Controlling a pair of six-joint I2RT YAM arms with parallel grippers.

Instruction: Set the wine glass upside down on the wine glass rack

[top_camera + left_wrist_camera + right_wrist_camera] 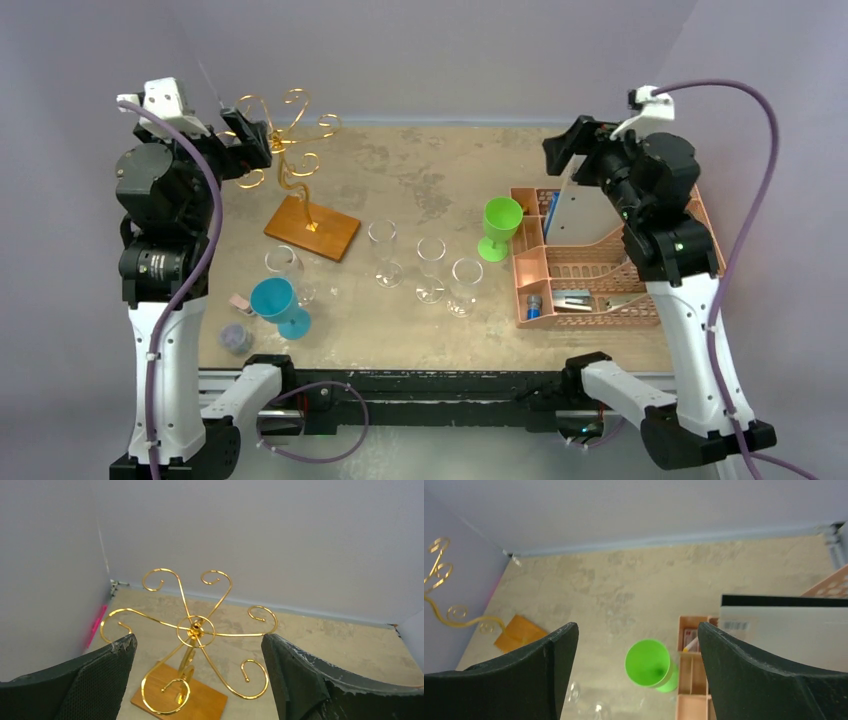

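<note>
Left gripper [252,148] [197,641] spread wide, nothing between the fingers, raised at 10 o'clock of the table [420,160]. Just beside the curled gold arms of the wine glass rack [300,168] [195,628], whether touching or apart unclear from above. Looking down on the rack's hub from the wrist, wooden base below.

Right gripper [562,150] [636,630] likewise wide and empty, held high at 2 o'clock, over a green cup [500,228] [649,669] and the far left corner of a pink basket [520,262] [691,680].

Rack upright at 10 o'clock, no glass on any arm. Clear wine glasses [384,255] all upright on the table: three close together near the centre towards 6 o'clock, one more at 8 o'clock just behind a teal cup [277,305]. Small grey lump [236,338] at 7 o'clock near the edge.

Basket at 3 to 4 o'clock, with a white card [585,215] [784,630] standing in it and small items in its compartments.

Tabletop tan, mottled with darker stains. Pale lilac-grey walls on the far, left and right sides. Purple cable [745,240] along each arm.
</note>
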